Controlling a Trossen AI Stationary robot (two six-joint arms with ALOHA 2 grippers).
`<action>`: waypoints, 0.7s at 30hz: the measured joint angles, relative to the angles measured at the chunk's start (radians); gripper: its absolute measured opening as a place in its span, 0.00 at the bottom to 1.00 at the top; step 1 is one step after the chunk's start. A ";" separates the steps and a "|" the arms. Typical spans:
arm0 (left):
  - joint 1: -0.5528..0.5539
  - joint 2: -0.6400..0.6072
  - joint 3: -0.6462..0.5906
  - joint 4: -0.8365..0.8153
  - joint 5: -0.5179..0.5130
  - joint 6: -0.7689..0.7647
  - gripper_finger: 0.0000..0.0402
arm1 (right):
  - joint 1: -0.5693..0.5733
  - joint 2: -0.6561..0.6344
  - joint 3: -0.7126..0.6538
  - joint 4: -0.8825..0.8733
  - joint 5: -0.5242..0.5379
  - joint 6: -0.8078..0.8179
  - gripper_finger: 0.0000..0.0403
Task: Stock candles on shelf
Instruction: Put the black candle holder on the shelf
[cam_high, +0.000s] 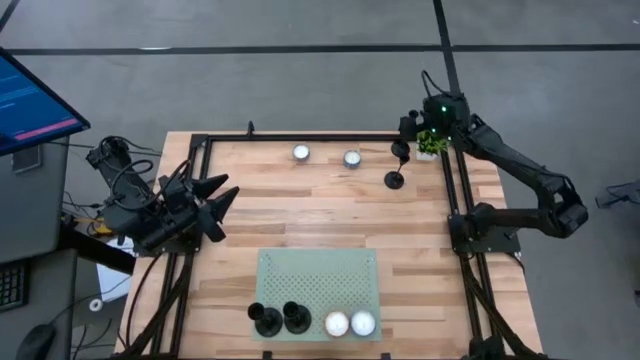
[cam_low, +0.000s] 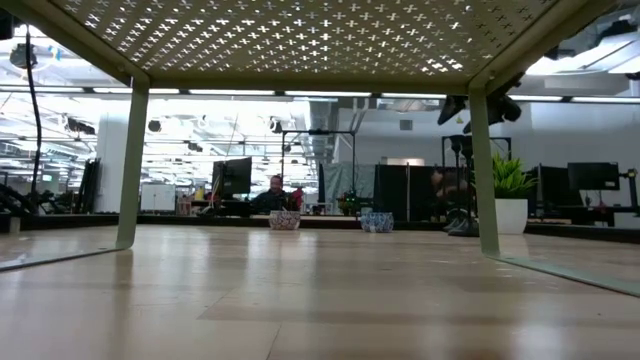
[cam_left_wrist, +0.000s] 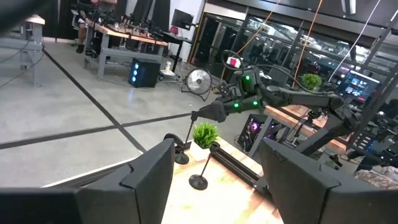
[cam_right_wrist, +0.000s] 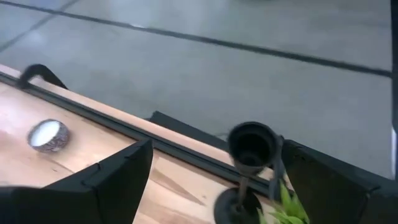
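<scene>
The pale green perforated shelf (cam_high: 318, 275) stands near the table's near edge. Two white candles (cam_high: 336, 323) (cam_high: 362, 323) sit on its near edge, beside two black holders (cam_high: 281, 318). Two more candles (cam_high: 301, 153) (cam_high: 352, 158) rest on the wooden tabletop near the far edge; one also shows in the right wrist view (cam_right_wrist: 48, 135). My right gripper (cam_high: 405, 133) (cam_right_wrist: 211, 186) is open at the far right, above a black candlestick (cam_right_wrist: 252, 146) that stands between and beyond its fingers, untouched. My left gripper (cam_high: 228, 208) (cam_left_wrist: 214, 180) is open and empty over the left edge.
A small green potted plant (cam_high: 432, 143) stands at the far right beside the candlestick (cam_high: 396, 178). Black frame rails (cam_high: 452, 180) run along the table's sides and far edge. In the low view the shelf's legs (cam_low: 484, 170) stand on the tabletop. A monitor (cam_high: 30, 110) is off the left edge.
</scene>
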 joint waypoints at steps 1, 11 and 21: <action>0.000 0.000 0.000 0.000 0.000 0.000 0.59 | 0.004 -0.011 -0.017 0.014 0.000 -0.001 0.86; 0.000 0.000 0.000 0.000 0.000 0.003 0.59 | 0.005 -0.118 -0.147 0.156 0.019 -0.104 0.86; 0.000 0.005 0.000 0.000 0.000 0.001 0.59 | 0.044 -0.259 -0.331 0.323 0.010 -0.163 0.85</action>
